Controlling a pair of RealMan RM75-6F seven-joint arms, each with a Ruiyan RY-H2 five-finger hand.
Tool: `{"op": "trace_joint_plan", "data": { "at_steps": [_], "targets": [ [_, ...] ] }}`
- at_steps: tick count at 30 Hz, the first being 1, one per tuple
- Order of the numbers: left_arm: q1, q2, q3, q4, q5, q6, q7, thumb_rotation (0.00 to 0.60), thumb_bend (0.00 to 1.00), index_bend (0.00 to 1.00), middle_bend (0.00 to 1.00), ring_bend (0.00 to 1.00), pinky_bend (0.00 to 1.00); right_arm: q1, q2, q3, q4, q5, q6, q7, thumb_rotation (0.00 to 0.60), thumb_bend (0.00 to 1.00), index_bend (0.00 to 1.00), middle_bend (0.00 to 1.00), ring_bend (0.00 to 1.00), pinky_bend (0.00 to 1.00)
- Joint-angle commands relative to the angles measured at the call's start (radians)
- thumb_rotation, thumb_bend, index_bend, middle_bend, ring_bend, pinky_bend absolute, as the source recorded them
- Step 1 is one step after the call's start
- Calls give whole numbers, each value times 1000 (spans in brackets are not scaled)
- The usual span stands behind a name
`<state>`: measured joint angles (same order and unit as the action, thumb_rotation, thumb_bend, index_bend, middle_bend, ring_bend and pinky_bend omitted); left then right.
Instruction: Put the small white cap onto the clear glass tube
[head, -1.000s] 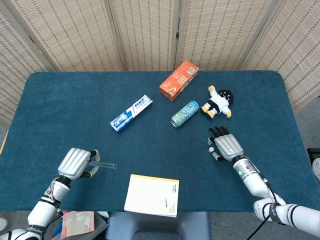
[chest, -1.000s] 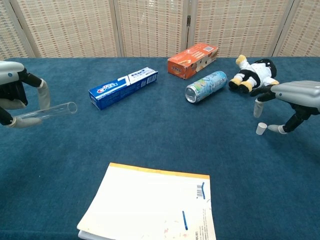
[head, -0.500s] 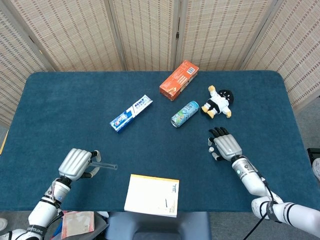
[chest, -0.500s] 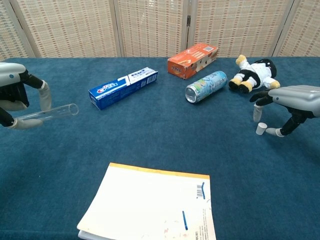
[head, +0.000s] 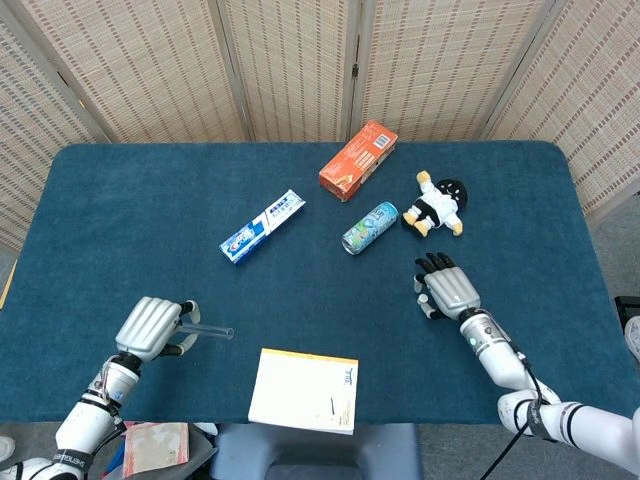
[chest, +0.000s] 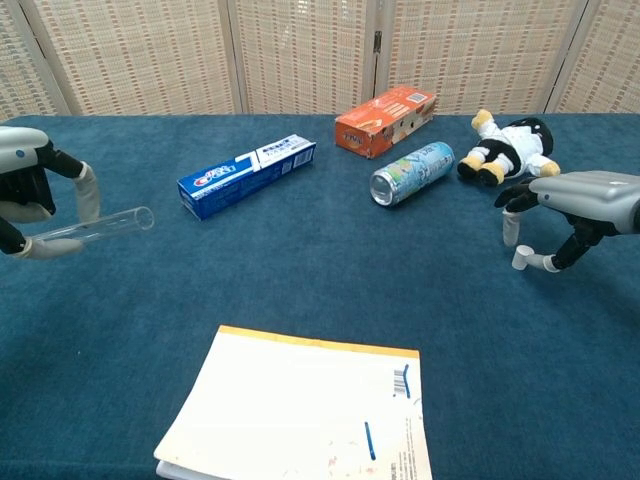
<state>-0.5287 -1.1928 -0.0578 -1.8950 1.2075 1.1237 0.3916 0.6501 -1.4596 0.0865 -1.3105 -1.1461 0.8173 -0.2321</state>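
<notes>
My left hand (chest: 24, 188) grips the clear glass tube (chest: 98, 224) at the table's left and holds it nearly level, open end toward the middle. The head view shows the same left hand (head: 150, 327) and tube (head: 212, 330) near the front left. The small white cap (chest: 520, 259) stands upright on the blue cloth at the right. My right hand (chest: 581, 195) hovers over it with fingers apart. Its thumb tip sits right beside the cap and another fingertip hangs just above and behind it. In the head view the cap shows at my right thumb's tip.
A yellow-edged notepad (chest: 305, 413) lies at the front centre. Further back are a blue toothpaste box (chest: 247, 175), a drink can (chest: 412, 172) on its side, an orange box (chest: 385, 121) and a black-and-white plush toy (chest: 508, 147) just behind my right hand.
My right hand has shifted left and toward the cap, bringing its thumb tip up against the cap's side. The left hand and tube have hardly moved.
</notes>
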Motion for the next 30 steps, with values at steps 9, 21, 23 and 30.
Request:
{"op": "trace_joint_plan", "data": {
  "at_steps": [9, 21, 23, 30],
  "targets": [
    [0, 1, -1, -2, -5, -5, 1, 600, 373, 556, 1000, 964, 962, 1, -2, 1, 6, 10, -7, -4, 600, 355, 435, 132, 0, 0],
    [0, -3, -4, 3, -11, -8, -1, 600, 374, 554, 1000, 964, 962, 2, -5, 2, 9, 6, -8, 2, 600, 378, 489, 163, 0, 0],
    [-1, -3, -7, 6, -12, -9, -5, 600, 374, 554, 1000, 964, 962, 1, -3, 2, 6, 5, -7, 4, 600, 386, 514, 177, 0, 0],
    [-18, 6, -41, 18, -24, -29, -55, 600, 374, 554, 1000, 964, 962, -5, 53, 17, -68, -15, 29, 10, 600, 429, 592, 230, 0, 0]
  ]
}}
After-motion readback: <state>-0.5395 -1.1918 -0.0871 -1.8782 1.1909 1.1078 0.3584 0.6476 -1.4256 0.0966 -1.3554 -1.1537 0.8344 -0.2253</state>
